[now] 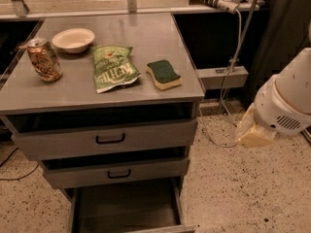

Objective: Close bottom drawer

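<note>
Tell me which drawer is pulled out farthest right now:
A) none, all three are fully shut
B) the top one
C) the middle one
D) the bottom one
D: the bottom drawer is out far enough to show its deep interior, while the top drawer and middle drawer stick out only a little. The gripper is off to the right of the cabinet, touching nothing.

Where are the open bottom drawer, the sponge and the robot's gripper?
bottom drawer (pixel 126 207): camera view, interior floor.
sponge (pixel 164 71): camera view, green top.
gripper (pixel 251 131): camera view, far right, pale tip.
</note>
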